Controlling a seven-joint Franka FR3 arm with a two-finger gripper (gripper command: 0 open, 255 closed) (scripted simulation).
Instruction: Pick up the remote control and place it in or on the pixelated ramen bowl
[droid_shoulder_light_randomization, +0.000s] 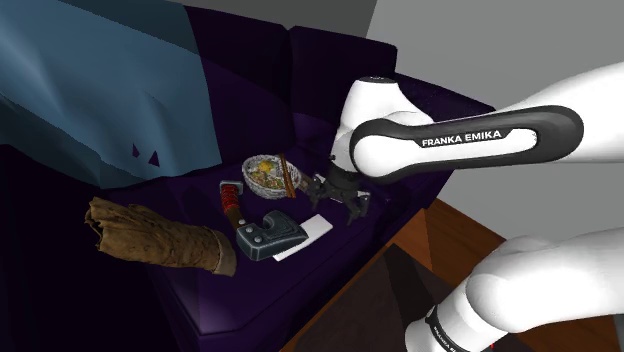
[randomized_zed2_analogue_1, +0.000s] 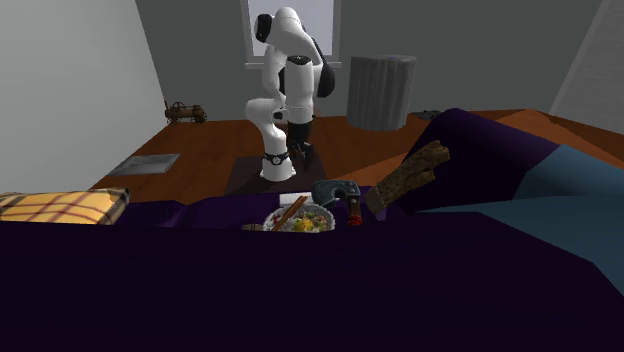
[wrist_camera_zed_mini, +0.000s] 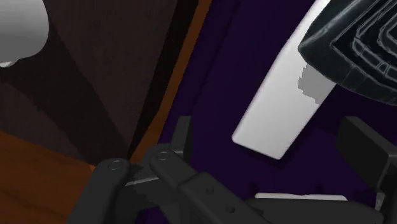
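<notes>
Note the remote control (droid_shoulder_light_randomization: 308, 233), a flat white slab lying on the purple sofa seat (droid_shoulder_light_randomization: 200, 300) near its front edge. In the shoulder view its long axis runs diagonally. The lower-left end meets a dark grey object (droid_shoulder_light_randomization: 268, 237), which overlaps it in the wrist view, and the upper-right end points toward the gripper (droid_shoulder_light_randomization: 342, 200). You see the gripper just beside that end, its fingers (wrist_camera_zed_mini: 366, 149) standing apart and clasping nothing. The ramen bowl (droid_shoulder_light_randomization: 265, 172), with chopsticks (droid_shoulder_light_randomization: 287, 172) across it, sits near the remote control, deeper on the seat.
</notes>
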